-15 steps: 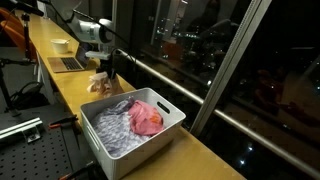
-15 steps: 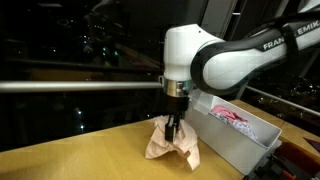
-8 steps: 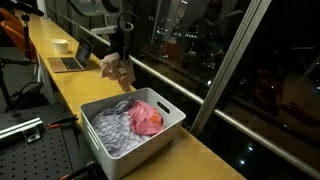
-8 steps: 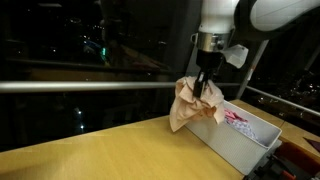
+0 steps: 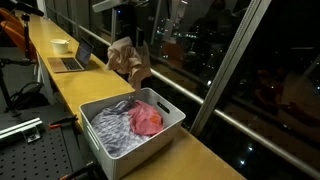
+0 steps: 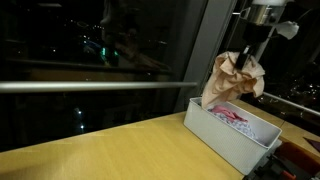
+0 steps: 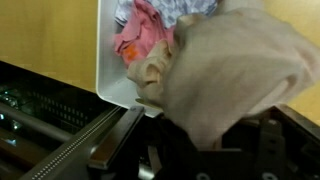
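In an exterior view, my gripper (image 5: pixel 127 42) is pinching a crumpled beige cloth (image 5: pixel 128 62) at upper centre, above the white rectangular bin (image 5: pixel 166 128). In an exterior view, the frame's top is cutting off my arm (image 6: pixel 265 12). In the wrist view, the cloth's (image 7: pixel 235 70) soft folds are hiding my fingertips.

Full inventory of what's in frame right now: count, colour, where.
beige cloth: 1, tan, hanging in the air over one end of the bin
bin: 1, white, on the counter
pink cloth: 1, pink, inside the bin
grey cloth: 1, grey, inside the bin beside the pink cloth
laptop: 1, grey, on the counter beyond the bin
bowl: 1, white, on the counter past the laptop
counter: 1, light wood, running along the dark window
gripper: 1, dark, shut on the beige cloth's top
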`<state>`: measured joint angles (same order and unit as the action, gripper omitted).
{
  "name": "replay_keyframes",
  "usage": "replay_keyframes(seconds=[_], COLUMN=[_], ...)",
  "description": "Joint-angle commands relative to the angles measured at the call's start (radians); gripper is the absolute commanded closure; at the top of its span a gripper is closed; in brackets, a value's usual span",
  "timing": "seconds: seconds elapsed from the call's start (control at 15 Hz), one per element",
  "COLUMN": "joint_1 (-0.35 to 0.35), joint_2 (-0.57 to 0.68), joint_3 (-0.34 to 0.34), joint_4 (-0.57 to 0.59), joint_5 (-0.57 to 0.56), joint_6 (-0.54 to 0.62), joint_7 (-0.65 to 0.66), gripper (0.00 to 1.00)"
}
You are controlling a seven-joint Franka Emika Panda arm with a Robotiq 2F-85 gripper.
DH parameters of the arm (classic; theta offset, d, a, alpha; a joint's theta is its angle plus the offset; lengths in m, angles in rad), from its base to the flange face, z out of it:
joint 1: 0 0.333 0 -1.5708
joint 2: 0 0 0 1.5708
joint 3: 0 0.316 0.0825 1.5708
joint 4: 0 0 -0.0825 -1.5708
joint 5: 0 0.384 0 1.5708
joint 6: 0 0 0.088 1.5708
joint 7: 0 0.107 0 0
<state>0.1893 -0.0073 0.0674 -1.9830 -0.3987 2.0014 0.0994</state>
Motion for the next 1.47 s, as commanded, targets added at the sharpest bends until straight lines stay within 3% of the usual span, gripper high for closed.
replay_keyframes(seconds=[0.0, 0.07, 0.13, 0.2, 0.87, 1.4], joint_1=[-0.091, -0.110, -0.125, -0.134, -0.153, -0.151], joint_2=[-0.135, -0.147, -0.154, -0.169, -0.172, -0.149], joint_3=[-0.034, -0.044, -0.053, -0.056, -0.064, -0.052], joint_4=[-0.119, -0.130, -0.139, -0.150, -0.156, -0.145], joint_5=[0.043, 0.051, 0.062, 0.074, 0.146, 0.149], joint_6=[0.060, 0.073, 0.087, 0.088, 0.108, 0.101], joint_7=[-0.131, -0.161, -0.190, -0.209, -0.318, -0.294], gripper=[1.00, 1.00, 0.75, 0.74, 0.04, 0.00])
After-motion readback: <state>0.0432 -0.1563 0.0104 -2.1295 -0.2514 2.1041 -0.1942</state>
